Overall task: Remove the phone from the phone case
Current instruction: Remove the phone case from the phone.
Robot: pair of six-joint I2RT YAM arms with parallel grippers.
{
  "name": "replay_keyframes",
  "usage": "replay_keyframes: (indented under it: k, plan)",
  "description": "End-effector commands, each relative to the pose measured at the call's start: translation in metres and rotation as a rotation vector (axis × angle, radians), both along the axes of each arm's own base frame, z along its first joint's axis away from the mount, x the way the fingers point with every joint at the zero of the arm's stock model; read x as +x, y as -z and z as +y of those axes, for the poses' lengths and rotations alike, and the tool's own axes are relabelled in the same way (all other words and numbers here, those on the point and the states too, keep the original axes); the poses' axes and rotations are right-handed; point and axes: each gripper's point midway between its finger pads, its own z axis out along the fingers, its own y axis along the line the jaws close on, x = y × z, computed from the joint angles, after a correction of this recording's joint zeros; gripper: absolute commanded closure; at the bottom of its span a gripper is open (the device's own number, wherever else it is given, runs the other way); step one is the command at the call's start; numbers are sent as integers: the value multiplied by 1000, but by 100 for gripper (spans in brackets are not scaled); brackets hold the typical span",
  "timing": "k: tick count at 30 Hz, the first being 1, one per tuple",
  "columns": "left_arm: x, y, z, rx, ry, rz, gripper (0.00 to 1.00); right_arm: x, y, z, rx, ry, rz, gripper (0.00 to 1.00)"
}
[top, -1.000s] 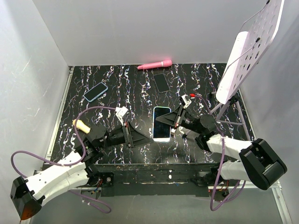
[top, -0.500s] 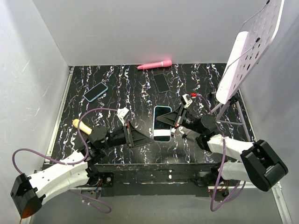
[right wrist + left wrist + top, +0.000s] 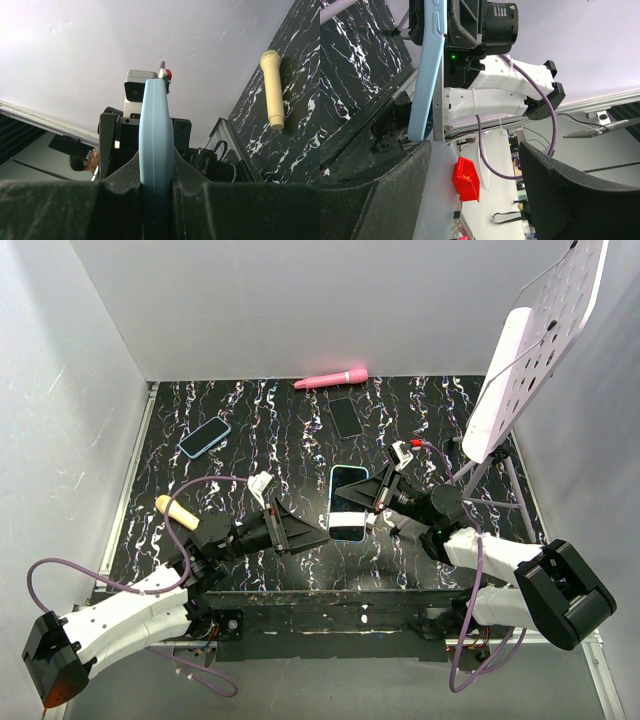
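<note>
The phone in its light blue case [image 3: 347, 502] is held flat, screen up, above the table's front middle. My right gripper [image 3: 370, 498] is shut on its right side. In the right wrist view the case edge [image 3: 156, 130] stands clamped between my right gripper's [image 3: 156, 176] two black pads. My left gripper [image 3: 310, 535] is open, its tips just left of the phone's near-left corner, not touching it. In the left wrist view the case edge [image 3: 427, 75] and the phone's silver edge [image 3: 439, 100] run side by side ahead of my left gripper [image 3: 475, 195].
A blue-cased phone [image 3: 204, 437] lies far left, a black phone [image 3: 345, 417] at the far middle, a pink handle-shaped thing [image 3: 331, 378] by the back wall. A beige microphone [image 3: 175, 511] lies left of my left arm. A white perforated stand [image 3: 530, 350] leans at the right.
My left gripper has moved right, towards the phone's near-left corner. The right gripper has kept its hold, and the phone's near end has shifted slightly.
</note>
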Motion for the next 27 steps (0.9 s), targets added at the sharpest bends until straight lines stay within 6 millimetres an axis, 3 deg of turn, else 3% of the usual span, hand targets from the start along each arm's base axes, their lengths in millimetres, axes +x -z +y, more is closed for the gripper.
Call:
replay_keyframes:
  k: [1,8,16,19,21,22,24,27]
  plan:
    - [20,25,-3,71,-84,51,30,-21,-57,-5,140,-47,-134,99]
    - [22,15,-12,49,-55,35,36,-24,-48,7,99,-70,-145,99]
    - [27,0,-17,-10,-58,9,54,-35,-37,20,53,-95,-161,99]
    - [33,-4,-21,-15,-69,4,74,-40,-36,24,40,-108,-170,99]
    - [38,-4,-24,-5,-83,12,95,-43,-37,26,38,-125,-174,99]
    - [41,-7,-24,-4,-92,9,99,-44,-38,27,40,-134,-177,99]
    - [47,-3,-24,10,-119,9,98,-47,-39,29,41,-149,-176,99]
    - [53,2,-19,10,-163,22,87,-50,-40,30,44,-157,-177,99]
